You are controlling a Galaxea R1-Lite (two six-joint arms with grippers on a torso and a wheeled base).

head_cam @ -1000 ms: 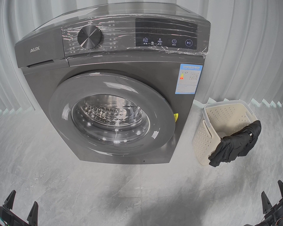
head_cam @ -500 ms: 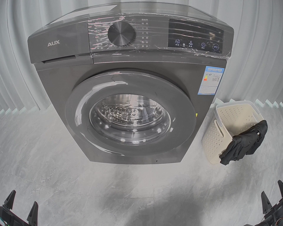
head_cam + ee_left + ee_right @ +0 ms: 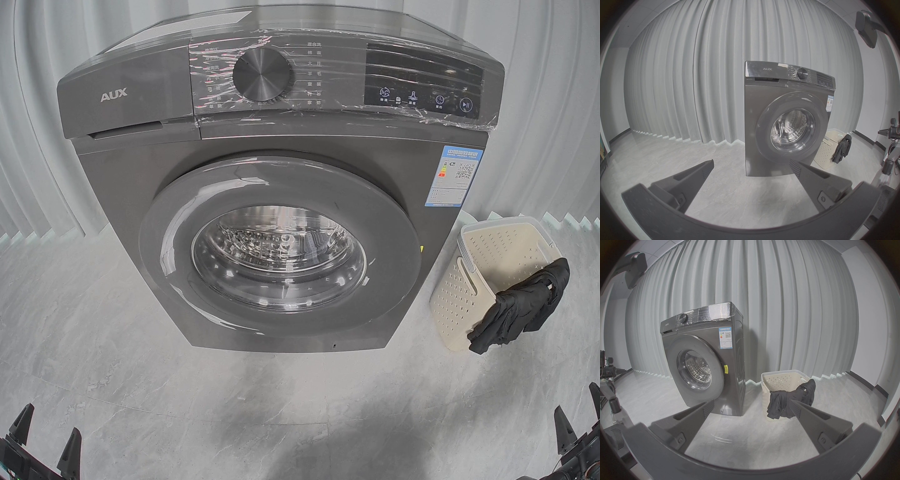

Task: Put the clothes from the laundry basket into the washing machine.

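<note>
A grey front-loading washing machine (image 3: 281, 181) stands ahead with its round glass door (image 3: 279, 257) shut; it also appears in the left wrist view (image 3: 787, 118) and the right wrist view (image 3: 703, 358). To its right on the floor sits a cream perforated laundry basket (image 3: 459, 294) (image 3: 781, 380) (image 3: 826, 147). A black garment (image 3: 522, 306) (image 3: 787, 399) (image 3: 842, 148) hangs over the basket's front rim. My left gripper (image 3: 45, 434) (image 3: 751, 168) is open and empty, low at the left. Low at the right, my right gripper (image 3: 578, 412) (image 3: 751, 405) is open and empty too, well short of the basket.
Pale marble-look floor (image 3: 250, 406) stretches between me and the machine. A white pleated curtain (image 3: 550, 125) runs behind the machine and basket. My own other arm shows at the side of each wrist view.
The head view has shifted, so the machine and basket sit further right in the picture than a second ago. The grippers have moved a little at the same height, and the garment hangs as before.
</note>
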